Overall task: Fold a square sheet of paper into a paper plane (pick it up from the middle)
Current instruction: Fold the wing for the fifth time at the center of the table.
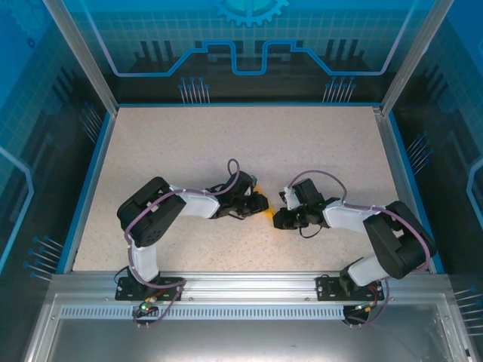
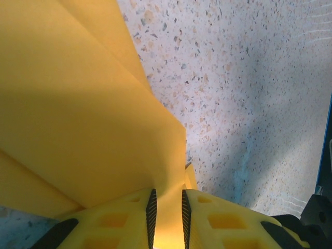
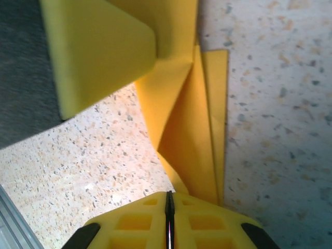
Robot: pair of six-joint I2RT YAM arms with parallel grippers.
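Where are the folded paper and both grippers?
folded paper (image 3: 189,129): right wrist view, middle creased flap.
left gripper (image 2: 167,202): left wrist view, gap between its fingertips.
right gripper (image 3: 169,202): right wrist view, seam between its closed fingertips.

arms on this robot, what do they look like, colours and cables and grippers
Left arm and right arm match: bulky black joint housings, white links, a purple-grey cable looped along each. The left gripper and right gripper have yellow fingers with square recesses and black ribbed pads.
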